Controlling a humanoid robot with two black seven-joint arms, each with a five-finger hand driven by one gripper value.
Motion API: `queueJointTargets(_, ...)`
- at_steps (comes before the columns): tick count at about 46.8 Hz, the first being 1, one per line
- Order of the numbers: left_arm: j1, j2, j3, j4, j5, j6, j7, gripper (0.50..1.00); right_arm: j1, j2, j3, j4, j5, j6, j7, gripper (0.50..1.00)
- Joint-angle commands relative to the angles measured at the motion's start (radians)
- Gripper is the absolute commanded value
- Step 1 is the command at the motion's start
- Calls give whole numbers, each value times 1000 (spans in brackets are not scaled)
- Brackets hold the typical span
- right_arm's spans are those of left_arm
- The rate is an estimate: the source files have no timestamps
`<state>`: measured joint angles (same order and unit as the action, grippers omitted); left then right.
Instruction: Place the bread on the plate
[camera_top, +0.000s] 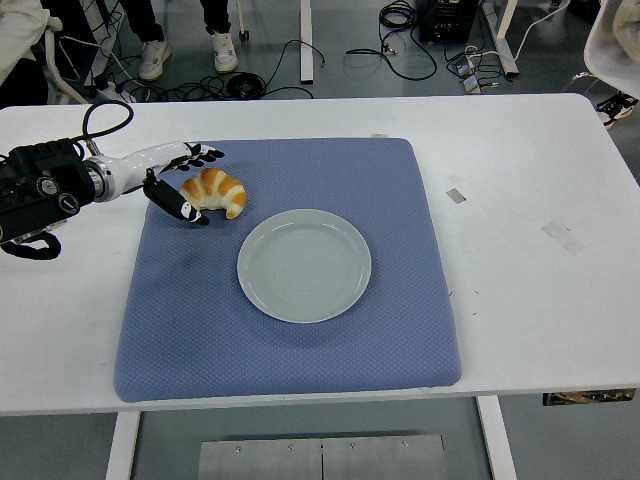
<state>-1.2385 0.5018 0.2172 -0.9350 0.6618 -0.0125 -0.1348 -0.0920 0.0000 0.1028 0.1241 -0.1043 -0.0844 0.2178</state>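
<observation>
The left hand (183, 178) reaches in from the left edge of the white desk (520, 200) and sits at the upper left part of the blue mat (300, 340), with its fingers (205, 153) spread out along the far side of the bread (213, 191) and its thumb angled down along the near-left side. The digits bracket the croissant-shaped bread without clearly closing on it, so the hand reads as apart rather than clamped, and whether the thumb tip touches the crust cannot be told. The bread lies on the mat, just up and left of the plate (304, 265), close to its rim but not on it. The pale plate rests near the middle of the mat. Wide bands of bare mat lie in front of it and to its right. The mat's left edge lies just beside the robot's forearm, and its far edge runs close behind the fingers. The desk to the right of the mat is open, marked only by small pieces of tape (563, 236). Beyond the far desk edge, cables (410, 50) trail on the floor and a person's shoes (155, 58) show.
</observation>
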Motion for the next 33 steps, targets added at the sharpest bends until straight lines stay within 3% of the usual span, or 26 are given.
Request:
queueJointTargets(1, 1, -2, 2, 1, 2, 8, 0, 880, 0, 0, 0, -1, 0, 0, 0, 1000)
queueJointTargets(15, 24, -11, 2, 21, 2, 29, -2, 866, 0, 0, 0, 0, 0, 0, 0, 1000)
queueJointTargets(27, 30, -25, -1, 39, 2, 46, -3, 703, 0, 0, 0, 0, 0, 0, 0, 1000)
queueJointTargets(33, 28, -25, 1, 41, 2, 57, -6, 556, 0, 0, 0, 0, 0, 0, 0, 1000)
